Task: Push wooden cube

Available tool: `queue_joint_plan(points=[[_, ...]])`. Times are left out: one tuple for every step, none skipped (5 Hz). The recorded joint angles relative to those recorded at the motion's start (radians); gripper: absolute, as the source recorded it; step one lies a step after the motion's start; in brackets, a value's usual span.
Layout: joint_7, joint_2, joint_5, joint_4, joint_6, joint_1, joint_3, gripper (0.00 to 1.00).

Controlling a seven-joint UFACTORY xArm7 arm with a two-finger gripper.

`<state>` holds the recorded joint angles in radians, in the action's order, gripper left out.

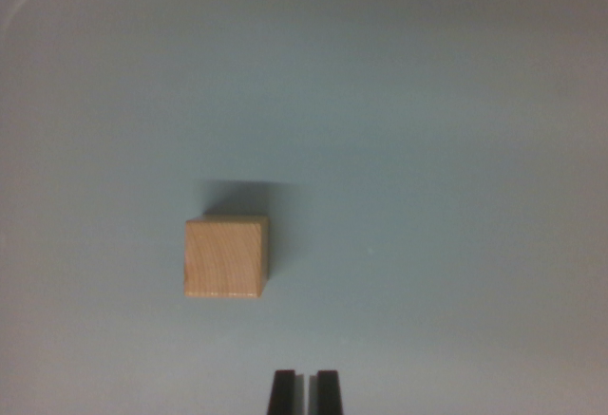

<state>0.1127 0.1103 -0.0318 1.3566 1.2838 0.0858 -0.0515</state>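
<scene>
Two black fingertips poke up from the bottom edge of my wrist view, at the centre, and they stand side by side with only a thin sliver of pale surface between them, so I read the gripper as closed on nothing. Up and to the left of them, well clear of the tips, sits the wooden cube, left of centre in the lower half of the frame. It rests flat, its light grain facing me, with a soft shadow spilling from its top edge. Around it I see a plain, pale blue-grey table, darkening toward the upper corners.
</scene>
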Motion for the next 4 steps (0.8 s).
queue_joint_plan(points=[[0.01,0.01,0.0025,-0.038,-0.046,0.0058,-0.005,0.0],[0.01,0.01,0.0025,-0.038,-0.046,0.0058,-0.005,0.0],[0.02,0.02,0.0051,-0.076,-0.093,0.0116,-0.01,0.0],[0.02,0.02,0.0051,-0.076,-0.093,0.0116,-0.01,0.0]])
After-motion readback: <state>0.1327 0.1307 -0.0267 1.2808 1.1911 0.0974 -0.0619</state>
